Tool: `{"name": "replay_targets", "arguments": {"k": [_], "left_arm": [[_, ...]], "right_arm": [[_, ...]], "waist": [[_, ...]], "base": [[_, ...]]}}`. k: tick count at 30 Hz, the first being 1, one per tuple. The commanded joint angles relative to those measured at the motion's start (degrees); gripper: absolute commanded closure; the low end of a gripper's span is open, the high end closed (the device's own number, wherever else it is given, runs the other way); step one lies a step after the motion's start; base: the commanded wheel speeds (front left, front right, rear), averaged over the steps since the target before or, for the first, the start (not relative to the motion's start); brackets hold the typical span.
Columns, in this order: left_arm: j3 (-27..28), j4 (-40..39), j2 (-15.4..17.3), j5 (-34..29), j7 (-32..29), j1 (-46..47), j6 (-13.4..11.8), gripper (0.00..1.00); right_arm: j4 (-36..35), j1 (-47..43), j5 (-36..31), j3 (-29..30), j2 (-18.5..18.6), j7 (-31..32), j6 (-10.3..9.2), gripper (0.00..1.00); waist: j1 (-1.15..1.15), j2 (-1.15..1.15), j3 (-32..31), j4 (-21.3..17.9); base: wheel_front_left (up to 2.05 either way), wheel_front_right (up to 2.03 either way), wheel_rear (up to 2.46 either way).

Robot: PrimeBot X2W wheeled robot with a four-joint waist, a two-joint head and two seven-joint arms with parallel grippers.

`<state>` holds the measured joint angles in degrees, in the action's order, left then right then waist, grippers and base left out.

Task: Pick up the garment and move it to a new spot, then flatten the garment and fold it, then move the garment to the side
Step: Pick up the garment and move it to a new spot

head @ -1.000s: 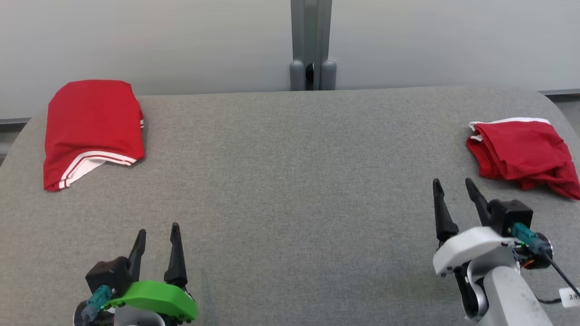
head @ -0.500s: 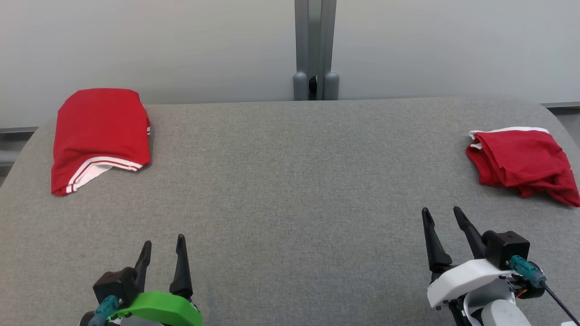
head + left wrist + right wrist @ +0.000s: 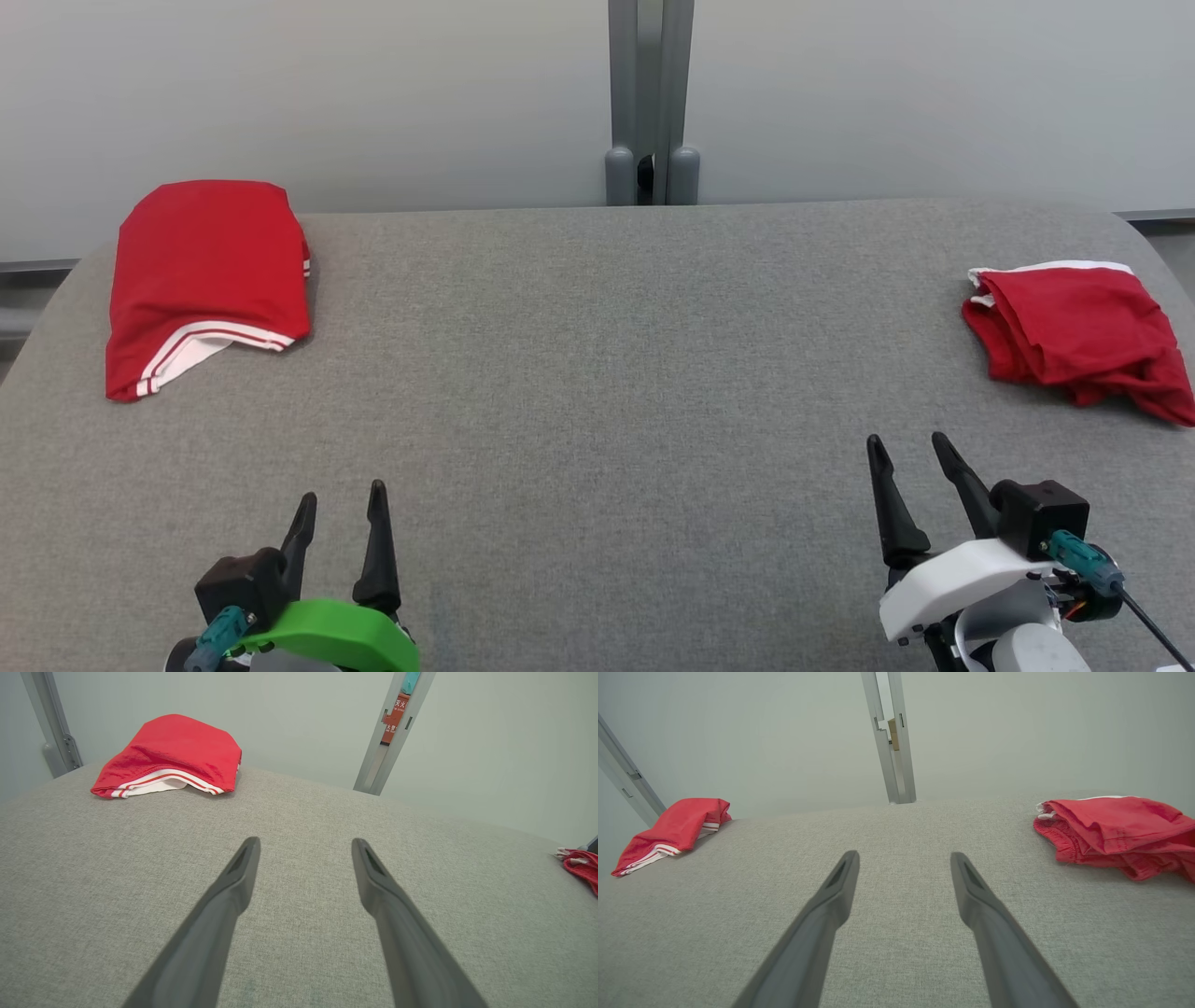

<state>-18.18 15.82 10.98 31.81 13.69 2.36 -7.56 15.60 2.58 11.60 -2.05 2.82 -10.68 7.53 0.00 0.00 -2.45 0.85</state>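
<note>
Grey cloth-covered table [image 3: 597,373] seen across the whole lower frame, pale wall behind, grey upright post [image 3: 651,93] at top centre behind the far table edge. Folded garment [image 3: 201,271], red, is placed at upper left of the head view near the far left table corner; its long axis runs top to bottom of the frame with a slight lean, and the white-striped hem end points to lower left. Crumpled garment [image 3: 1074,331], red, is laid at right of the frame, cut by the right edge; its white band is along the top and upper-left side, its long axis slanted from upper left to lower right, folds bunched and uneven. Left gripper [image 3: 343,495] is seen at lower left, fingers spread apart, nothing grasped, well apart from the folded garment. Right gripper [image 3: 906,443] is seen at lower right, fingers spread and released, nothing grasped, near the crumpled garment but not touching it; bare grey cloth is seen between them. In both wrist views bare table is seen between the two dark fingers
</note>
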Motion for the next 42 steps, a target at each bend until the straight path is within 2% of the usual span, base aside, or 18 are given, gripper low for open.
{"name": "replay_targets", "arguments": {"k": [1, 6, 10, 14, 22, 27, 33, 42], "left_arm": [[0.11, -0.12, 0.37, 0.19, 0.16, -0.9, -0.25, 0.0], [-0.12, -0.24, 0.38, 0.18, 0.22, -0.71, -0.38, 0.0], [-0.46, -0.27, 0.36, -0.02, -0.04, 0.41, -0.36, 0.0], [-0.63, -0.48, 0.71, -0.38, -0.16, 1.19, -0.42, 0.0], [-0.06, -2.28, 2.24, -0.76, -0.47, 0.92, -1.02, 0.0], [0.06, -3.55, 3.01, -0.79, -0.73, 0.1, -1.43, 0.0], [0.38, -4.63, 3.78, -0.43, -0.92, -1.0, -1.86, 0.0], [-0.02, -5.34, 4.1, -0.24, -1.27, -1.81, -2.21, 0.0]], "right_arm": [[-0.28, -0.72, 0.28, 0.06, 0.15, -0.06, -0.08, 0.0], [-0.33, -0.98, 0.28, 0.2, 0.15, 0.06, -0.08, 0.0], [-0.6, -1.1, -0.21, 0.87, 0.14, -0.17, -0.08, 0.0], [-0.82, -1.07, -0.24, 1.28, 0.13, -0.42, -0.08, 0.0], [-0.44, -0.27, 0.78, 0.53, 0.15, -1.07, -0.08, 0.0], [0.25, 0.37, 1.29, -0.09, 0.15, -1.74, -0.08, 0.0], [1.27, 1.07, 1.45, -1.07, 0.16, -2.61, -0.08, 0.0], [2.08, 1.28, 1.32, -2.68, 0.17, -2.95, -0.08, 0.0]], "waist": [[0.0, 0.0, 0.02, 0.02], [0.0, 0.0, 0.08, 0.39], [0.0, 0.0, 0.08, 2.58], [0.0, 0.0, -0.03, 7.1], [0.0, 0.0, -0.45, 18.53], [0.0, 0.0, -0.49, 23.53], [0.0, 0.0, -0.62, 26.19], [0.0, 0.0, -0.6, 26.08]], "base": [[0.0, 0.0, 0.0], [0.0, 0.0, 0.0], [0.0, 0.0, 0.0], [0.0, 0.0, 0.0], [0.0, 0.0, 0.0], [0.0, 0.0, 0.0], [0.0, 0.0, 0.0], [0.0, 0.0, 0.0]]}}
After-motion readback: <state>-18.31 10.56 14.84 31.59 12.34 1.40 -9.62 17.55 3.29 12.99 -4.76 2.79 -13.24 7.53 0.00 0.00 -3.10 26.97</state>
